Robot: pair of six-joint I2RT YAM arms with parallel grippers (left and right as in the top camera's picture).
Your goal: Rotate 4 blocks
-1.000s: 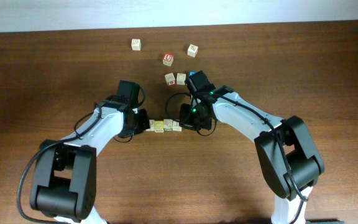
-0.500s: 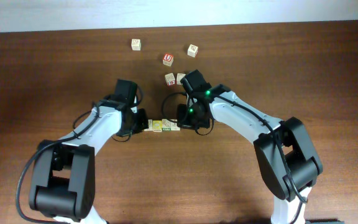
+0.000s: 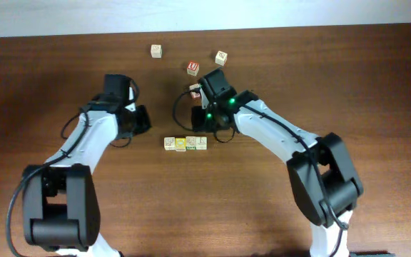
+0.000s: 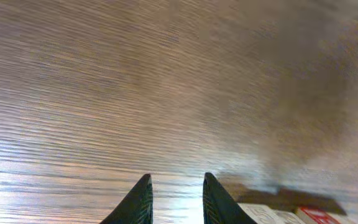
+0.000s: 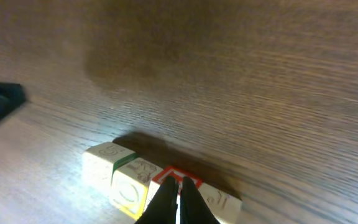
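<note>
4 blocks (image 3: pixel 185 143) sit in a tight row mid-tabletop (image 3: pixel 348 64), side by side and touching, with nothing holding them. In my right wrist view the end block has a green-edged top, the next shows a yellow-green face and the 3rd has a red-framed top. The print is too blurred to read.

Right gripper (image 5: pixel 179 190) is pressed together and empty, tips hanging over the red-framed block. I cannot tell if they touch it. Overhead, that arm sits just behind the row.

Left gripper (image 4: pixel 176 180) is slightly spread, bare wood between the fingers, pinching nothing. It sits off to the row's left, apart from it, and the row's end just shows at the bottom right of my left wrist view.

Further back is a red U cube (image 3: pixel 193 68), with a left cube (image 3: pixel 155 51) and a right cube (image 3: pixel 221 58) flanking it, all well apart from the row.
</note>
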